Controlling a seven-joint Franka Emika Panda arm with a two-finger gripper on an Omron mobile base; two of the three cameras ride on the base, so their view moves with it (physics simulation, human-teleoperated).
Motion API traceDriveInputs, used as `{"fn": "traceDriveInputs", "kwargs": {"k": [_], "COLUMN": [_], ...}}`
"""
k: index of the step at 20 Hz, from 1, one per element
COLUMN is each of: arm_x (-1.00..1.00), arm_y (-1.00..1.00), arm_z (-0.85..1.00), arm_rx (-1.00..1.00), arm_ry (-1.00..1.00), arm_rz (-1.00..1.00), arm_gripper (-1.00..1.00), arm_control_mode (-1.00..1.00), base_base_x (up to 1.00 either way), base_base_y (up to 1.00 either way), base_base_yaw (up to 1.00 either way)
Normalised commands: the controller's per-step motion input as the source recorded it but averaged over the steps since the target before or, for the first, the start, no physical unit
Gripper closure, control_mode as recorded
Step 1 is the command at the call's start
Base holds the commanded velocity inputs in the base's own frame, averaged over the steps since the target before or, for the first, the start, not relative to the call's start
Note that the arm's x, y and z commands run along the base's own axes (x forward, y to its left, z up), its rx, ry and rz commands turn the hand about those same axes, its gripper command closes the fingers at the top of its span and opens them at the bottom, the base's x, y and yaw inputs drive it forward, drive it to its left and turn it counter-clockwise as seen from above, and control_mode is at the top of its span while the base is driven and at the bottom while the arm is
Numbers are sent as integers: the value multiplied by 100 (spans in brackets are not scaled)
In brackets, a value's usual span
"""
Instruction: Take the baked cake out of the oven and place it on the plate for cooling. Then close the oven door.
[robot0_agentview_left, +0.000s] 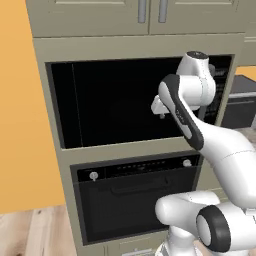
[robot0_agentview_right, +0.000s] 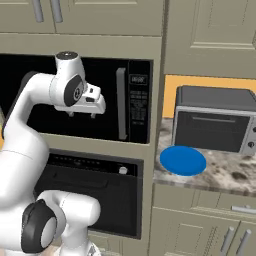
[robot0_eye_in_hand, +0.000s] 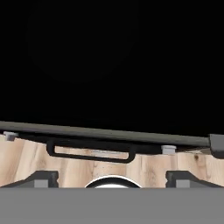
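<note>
White two-finger gripper (robot0_agentview_right: 82, 114) spread wide, nothing held, raised before black microwave (robot0_agentview_left: 115, 102), black wall oven's dark-glass door (robot0_agentview_left: 132, 202) shut below, round blue plate (robot0_agentview_right: 183, 160) on counter

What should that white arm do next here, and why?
Probably lower the open gripper to the oven door handle and pull it down. The door looks shut, so the cake inside cannot be reached, and the blue plate waits on the counter.

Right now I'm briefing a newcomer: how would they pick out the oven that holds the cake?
Start at the tall beige cabinet column. The oven is its lower black unit, under the larger microwave. It alone has two silver knobs and a horizontal door handle.
</note>
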Motion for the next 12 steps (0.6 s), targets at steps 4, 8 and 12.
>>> {"fn": "traceDriveInputs", "kwargs": {"k": [4,8,12], "arm_x": [0,0,0], "arm_y": [0,0,0], "arm_z": [0,0,0], "arm_rx": [0,0,0], "arm_ry": [0,0,0], "arm_rz": [0,0,0], "arm_gripper": [-100,-100,-100], "arm_control_mode": [100,100,100], "base_base_x": [-91,-58,-4], "base_base_y": [0,0,0], "base_base_yaw": [0,0,0]}}
